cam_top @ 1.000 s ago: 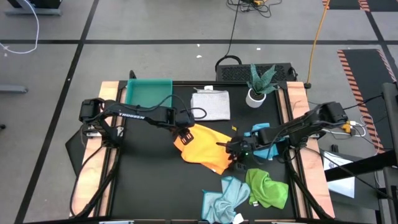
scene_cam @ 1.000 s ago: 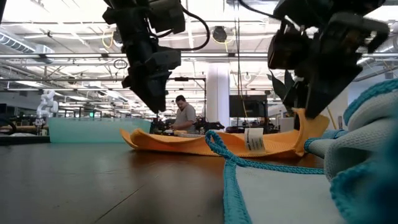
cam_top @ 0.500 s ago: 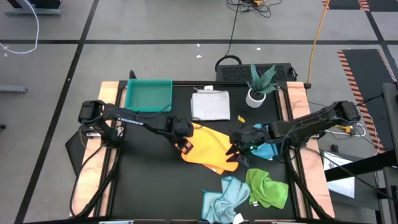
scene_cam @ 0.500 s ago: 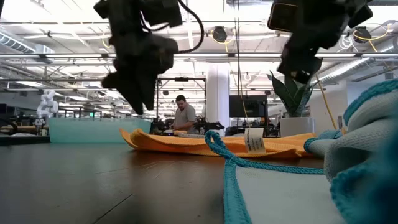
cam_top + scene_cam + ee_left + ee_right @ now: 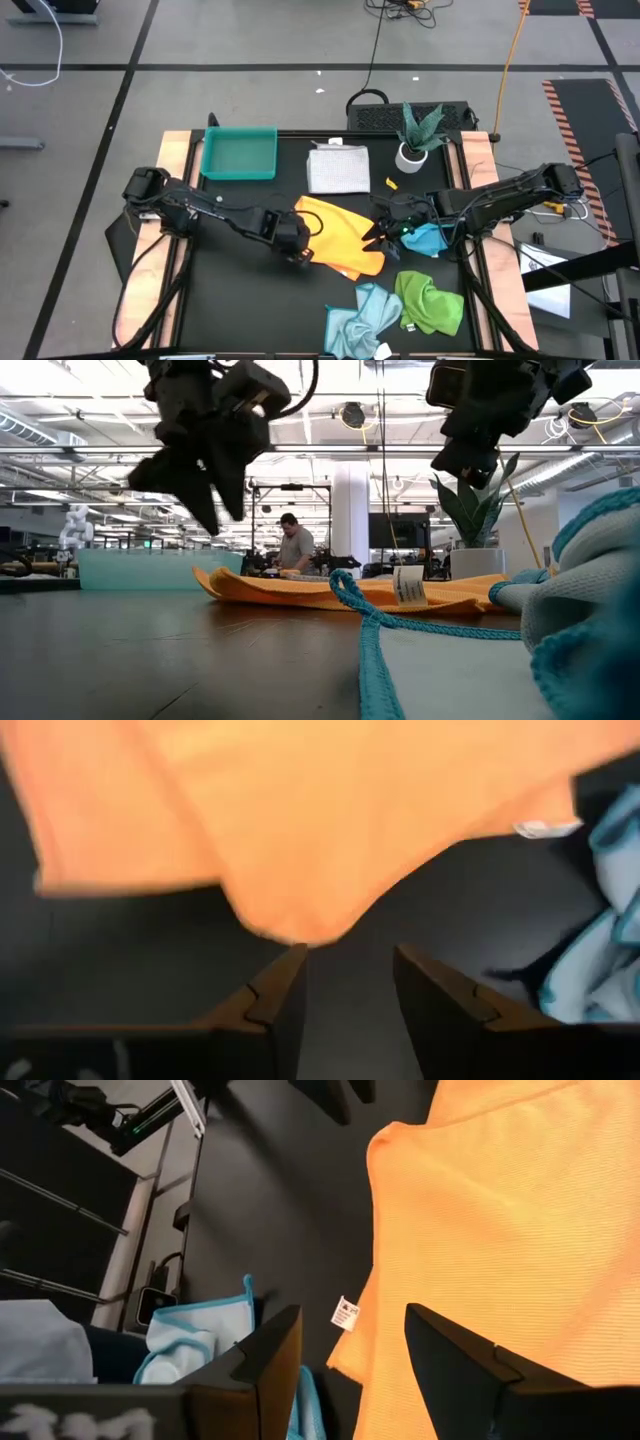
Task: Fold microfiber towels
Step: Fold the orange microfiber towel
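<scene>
Pale blue towel (image 5: 362, 318) and green towel (image 5: 430, 303) bunched at near counter (image 5: 230, 300) edge, awaiting turn. Yellow-orange towel (image 5: 338, 236) spread mid-counter for folding; left claw (image 5: 296, 250) open just off its corner, right claw (image 5: 378, 235) open, seemingly above opposite edge. White-grey towel (image 5: 338, 168) farther back, probably folded.

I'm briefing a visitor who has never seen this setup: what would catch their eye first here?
The yellow-orange towel lies spread mid-table, with the left gripper and right gripper hovering open at its opposite edges, holding nothing. Near the front edge, the green towel and pale blue towel lie crumpled together.
</scene>
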